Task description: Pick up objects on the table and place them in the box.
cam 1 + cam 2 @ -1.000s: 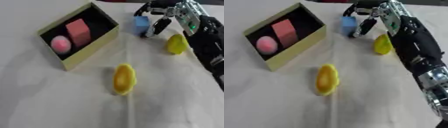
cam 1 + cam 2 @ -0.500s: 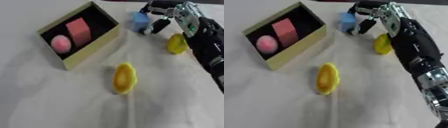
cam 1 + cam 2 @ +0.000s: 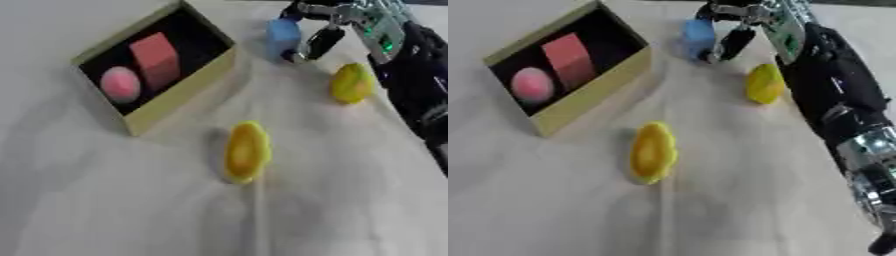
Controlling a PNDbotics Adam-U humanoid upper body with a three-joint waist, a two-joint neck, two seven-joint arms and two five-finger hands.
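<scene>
We see our right robot hand [image 3: 737,30] at one o'clock curled round a blue block [image 3: 698,33], a pink ball [image 3: 121,84] and red block [image 3: 156,54] already in the box [image 3: 179,90] at ten o'clock, two yellow pieces [image 3: 248,151] [image 3: 352,83] left on the counter [image 3: 131,200].

Blue block [image 3: 282,34], tan box [image 3: 175,97]

Right arm extended far, right hand [image 3: 732,30] fingers curled, pinching

Box [image 3: 175,97] left holding cube [image 3: 155,56] and ball [image 3: 120,84], oval things [image 3: 247,152] seemingly right
</scene>
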